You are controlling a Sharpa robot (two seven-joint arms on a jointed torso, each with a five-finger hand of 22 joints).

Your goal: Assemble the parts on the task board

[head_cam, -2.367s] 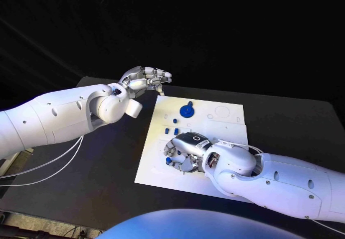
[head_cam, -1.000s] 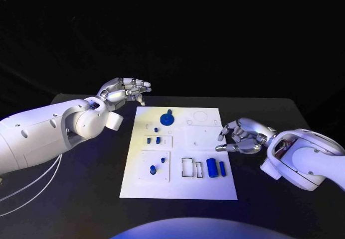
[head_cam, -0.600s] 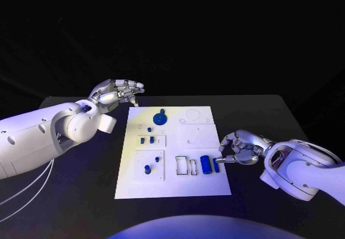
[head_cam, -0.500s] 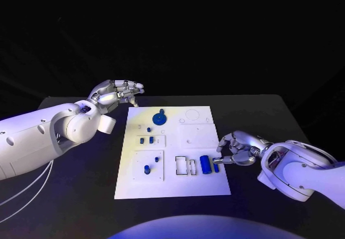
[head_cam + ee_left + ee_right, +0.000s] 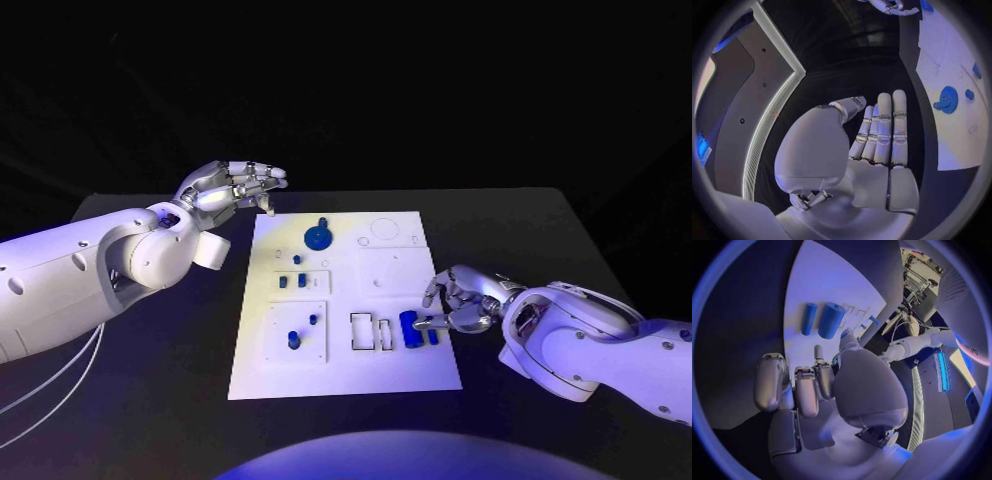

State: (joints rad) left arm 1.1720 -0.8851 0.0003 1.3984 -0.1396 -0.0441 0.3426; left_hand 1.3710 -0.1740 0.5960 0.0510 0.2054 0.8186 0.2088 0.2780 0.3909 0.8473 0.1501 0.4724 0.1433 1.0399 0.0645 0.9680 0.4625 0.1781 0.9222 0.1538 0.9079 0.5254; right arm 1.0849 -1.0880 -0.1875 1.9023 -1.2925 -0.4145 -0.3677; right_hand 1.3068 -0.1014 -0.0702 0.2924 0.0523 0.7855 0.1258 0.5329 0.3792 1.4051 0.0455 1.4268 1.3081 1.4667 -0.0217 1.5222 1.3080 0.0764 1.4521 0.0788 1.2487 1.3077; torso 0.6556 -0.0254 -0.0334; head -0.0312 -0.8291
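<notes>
The board [image 5: 346, 300], a white plate, lies mid-worktop [image 5: 144, 400] with blue parts scattered over it. A gear-like disc [image 5: 317, 237] sits near the far edge, small pegs [image 5: 293, 281] stand in the left-hand panels, and a thick cylinder [image 5: 410, 328] with a thin bar [image 5: 433, 336] beside it lies at the near right. Next to the cylinder are rectangular slots [image 5: 372, 332] that look unfilled, and ring outlines at the far right corner also look vacant, so I judge the assembly partly done, with the cylinder, the bar and perhaps more left to seat.

The right hand [image 5: 459, 302] hangs over the board's right edge, fingers curled, tips just beside the cylinder and bar. The head view cannot settle whether it touches them. The right wrist view shows the cylinder [image 5: 831, 320] and bar [image 5: 809, 318] lying apart from the fingers [image 5: 795, 390], which hold nothing.

The left hand [image 5: 231, 185] hovers off the board's far left corner, loosely curled in the head view. Its wrist view shows the fingers [image 5: 882, 130] straight, together and empty, with the disc [image 5: 947, 99] well apart.
</notes>
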